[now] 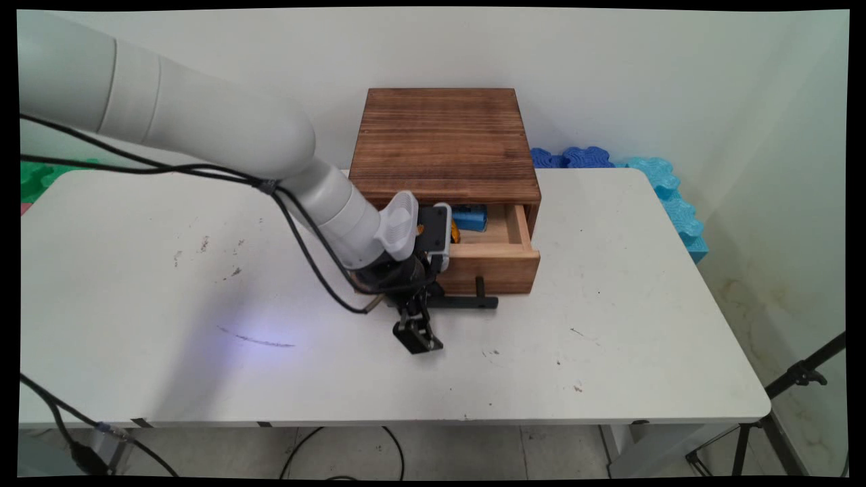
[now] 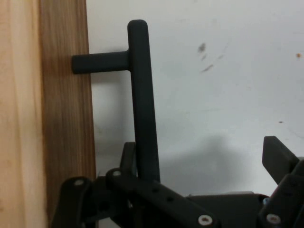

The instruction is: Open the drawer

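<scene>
A dark wooden box stands at the table's back middle. Its light wood drawer is pulled partly out toward the near side. Inside the drawer lie a blue object and something yellow, half hidden by the hand. My gripper hangs low in front of the drawer, at the left end of its black bar handle. In the hand view the handle runs upward, just inside one finger. The other finger stands far off over bare table. The gripper is open and holds nothing.
Blue foam mats and a cyan one lean behind the table's back right corner, a green one at the far left. A black tripod leg stands off the right edge. Black cables hang from the arm.
</scene>
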Tool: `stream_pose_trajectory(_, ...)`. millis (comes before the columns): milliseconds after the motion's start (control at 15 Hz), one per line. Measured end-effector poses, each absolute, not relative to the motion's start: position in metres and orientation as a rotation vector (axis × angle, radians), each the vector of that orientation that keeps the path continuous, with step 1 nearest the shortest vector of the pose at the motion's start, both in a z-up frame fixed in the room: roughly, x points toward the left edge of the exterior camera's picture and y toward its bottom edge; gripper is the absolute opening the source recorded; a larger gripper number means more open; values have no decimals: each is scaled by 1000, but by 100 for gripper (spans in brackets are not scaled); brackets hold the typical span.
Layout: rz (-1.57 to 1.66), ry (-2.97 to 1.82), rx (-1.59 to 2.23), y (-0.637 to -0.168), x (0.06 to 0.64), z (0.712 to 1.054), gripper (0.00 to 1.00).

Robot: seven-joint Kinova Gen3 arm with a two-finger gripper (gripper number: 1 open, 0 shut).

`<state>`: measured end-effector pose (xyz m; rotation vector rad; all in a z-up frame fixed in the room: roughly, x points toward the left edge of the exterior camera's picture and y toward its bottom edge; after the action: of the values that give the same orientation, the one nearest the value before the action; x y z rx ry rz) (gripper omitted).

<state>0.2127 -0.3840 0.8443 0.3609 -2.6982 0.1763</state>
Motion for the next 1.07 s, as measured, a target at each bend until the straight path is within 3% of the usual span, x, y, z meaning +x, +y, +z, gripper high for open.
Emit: stream_pose_trajectory(1067, 237, -2719, 330, -316, 167, 824, 100)
